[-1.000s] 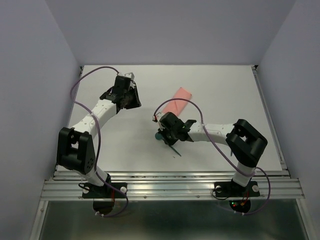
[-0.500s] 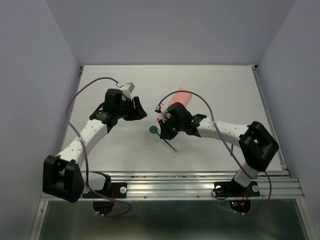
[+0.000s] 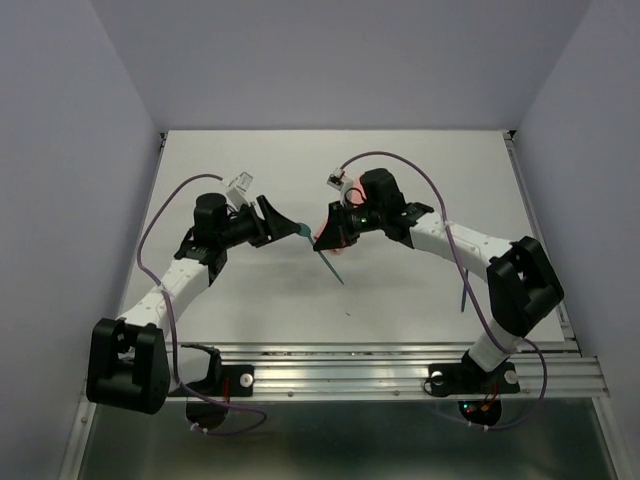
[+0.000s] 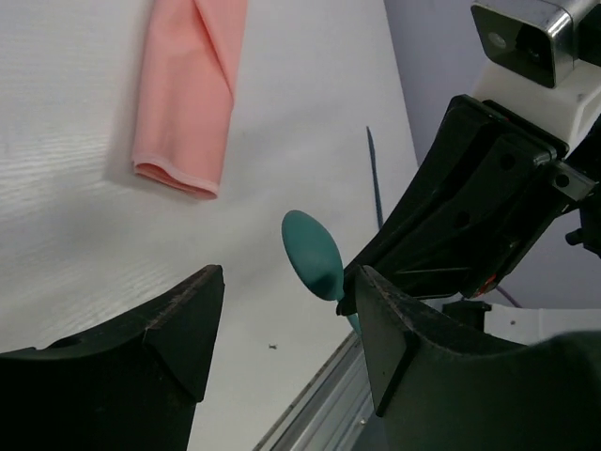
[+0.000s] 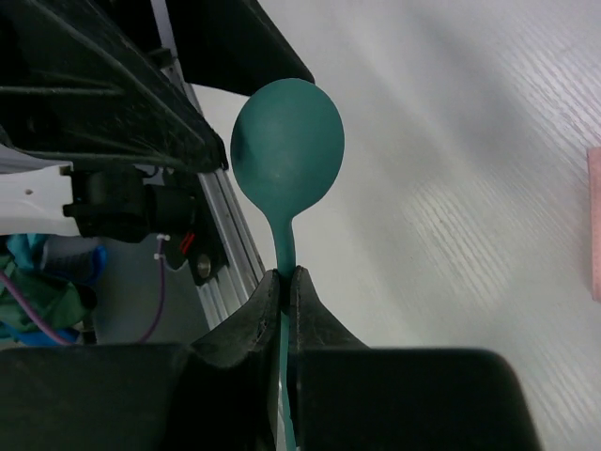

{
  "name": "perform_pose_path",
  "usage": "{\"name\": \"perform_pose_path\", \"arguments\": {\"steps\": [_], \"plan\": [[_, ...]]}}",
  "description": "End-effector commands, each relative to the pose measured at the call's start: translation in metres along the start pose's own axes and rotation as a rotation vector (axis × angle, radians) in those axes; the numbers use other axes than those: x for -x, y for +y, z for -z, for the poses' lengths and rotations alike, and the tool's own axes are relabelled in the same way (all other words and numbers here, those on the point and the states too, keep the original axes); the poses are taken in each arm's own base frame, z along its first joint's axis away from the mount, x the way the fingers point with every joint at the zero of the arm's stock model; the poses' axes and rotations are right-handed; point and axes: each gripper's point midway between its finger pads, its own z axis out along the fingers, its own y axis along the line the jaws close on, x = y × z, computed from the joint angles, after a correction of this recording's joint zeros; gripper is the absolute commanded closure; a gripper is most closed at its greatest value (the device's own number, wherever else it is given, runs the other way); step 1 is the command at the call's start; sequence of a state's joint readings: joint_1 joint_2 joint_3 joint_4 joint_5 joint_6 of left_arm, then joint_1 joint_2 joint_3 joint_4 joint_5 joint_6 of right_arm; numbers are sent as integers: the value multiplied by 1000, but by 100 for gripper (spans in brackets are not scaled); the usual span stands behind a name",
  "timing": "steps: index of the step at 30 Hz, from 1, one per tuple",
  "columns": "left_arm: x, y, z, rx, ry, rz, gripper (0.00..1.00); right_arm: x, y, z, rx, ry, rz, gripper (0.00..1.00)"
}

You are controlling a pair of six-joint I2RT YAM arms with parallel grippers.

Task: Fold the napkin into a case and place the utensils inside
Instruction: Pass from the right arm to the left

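The left gripper (image 4: pixel 287 277) is released, its two black fingers (image 4: pixel 178 324) spread wide with nothing clamped between them. It is lifted off the white table (image 3: pixel 450 170) and points toward the other arm.

Just off its fingertips, in the gap as its own camera sees it, hangs the round bowl of one dark-teal spoon (image 5: pixel 287 141). Whether the bowl touches either finger cannot be told.

The right gripper (image 5: pixel 286 277) is clenched on that spoon, pinching the thin handle just behind the bowl and holding it in the air above the table. In the overhead view a slim teal shaft runs from this gripper down toward the near edge. It is the spoon's own long handle.

The case (image 4: pixel 185 94), a narrow layered salmon-pink strip, lies flat on the table. From above it is mostly hidden beneath the right gripper. Its folded, hemmed end faces the left wrist camera, and what is inside cannot be seen.

Counted: one case, one spoon for certain, two grippers and two purple cables (image 3: pixel 160 215), one looping along each arm.
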State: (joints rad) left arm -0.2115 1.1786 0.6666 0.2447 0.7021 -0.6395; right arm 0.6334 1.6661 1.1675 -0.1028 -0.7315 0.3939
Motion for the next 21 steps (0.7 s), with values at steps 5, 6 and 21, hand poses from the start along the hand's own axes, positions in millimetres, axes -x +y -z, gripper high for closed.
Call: {"name": "perform_pose_path", "arguments": {"steps": [5,6,21], "plan": [[25,-38,-1,-141,-49,38,31,25,25,-3,117,-38,27,99],[25,-37,-2,-142,-48,52,32,25,25,-3,115,-40,28,99],[19,-24,-14,-124,5,97,77,20,16,-6,89,-35,13,99]]}}
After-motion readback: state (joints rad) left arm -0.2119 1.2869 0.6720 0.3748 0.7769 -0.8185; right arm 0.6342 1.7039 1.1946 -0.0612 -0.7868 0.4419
